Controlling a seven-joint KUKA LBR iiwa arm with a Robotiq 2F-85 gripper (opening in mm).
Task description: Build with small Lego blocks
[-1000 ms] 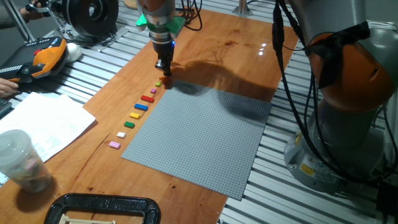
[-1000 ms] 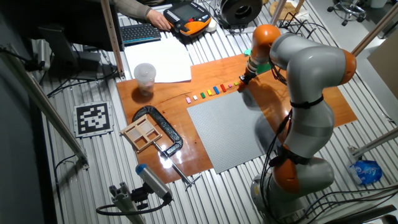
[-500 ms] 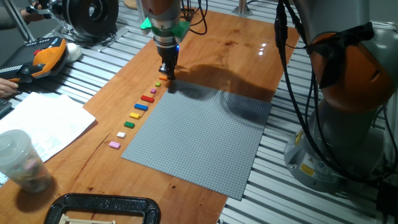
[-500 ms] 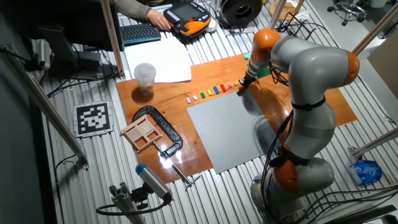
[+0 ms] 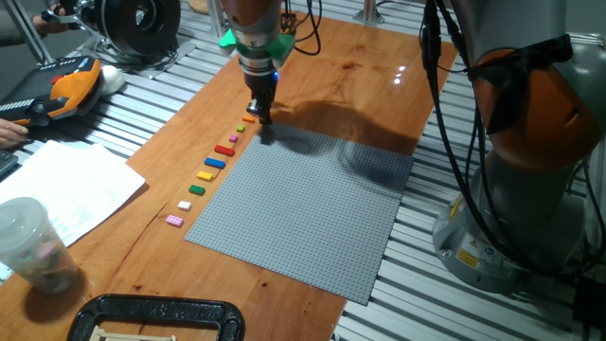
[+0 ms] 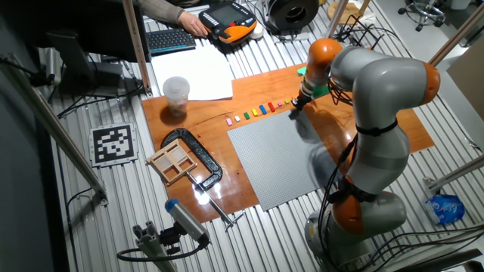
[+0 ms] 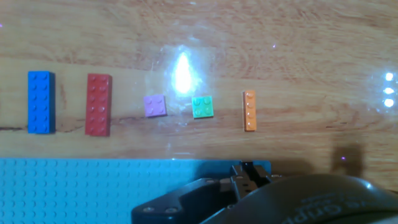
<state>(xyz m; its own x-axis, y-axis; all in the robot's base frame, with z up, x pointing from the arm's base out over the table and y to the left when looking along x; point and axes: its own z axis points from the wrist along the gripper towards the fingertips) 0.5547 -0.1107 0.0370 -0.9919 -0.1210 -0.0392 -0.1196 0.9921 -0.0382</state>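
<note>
Your gripper (image 5: pixel 262 117) hangs low by the far corner of the grey baseplate (image 5: pixel 312 213), w/ fingertips near the wooden tabletop (image 5: pixel 360 66). The jaws are nearly closed. The bricks sit in a row on the wood beside the plate edge: blue (image 7: pixel 40 102), red (image 7: pixel 99 104), purple (image 7: pixel 155 106), green (image 7: pixel 203 107), orange (image 7: pixel 250 111). None is gripped, as far as you can see.

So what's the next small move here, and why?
Probably shift the tool sideways over the orange brick, then descend. In the hand view the tool sits over the baseplate corner, with the orange brick the nearest piece across the wood. The tool is nearly closed.
</note>
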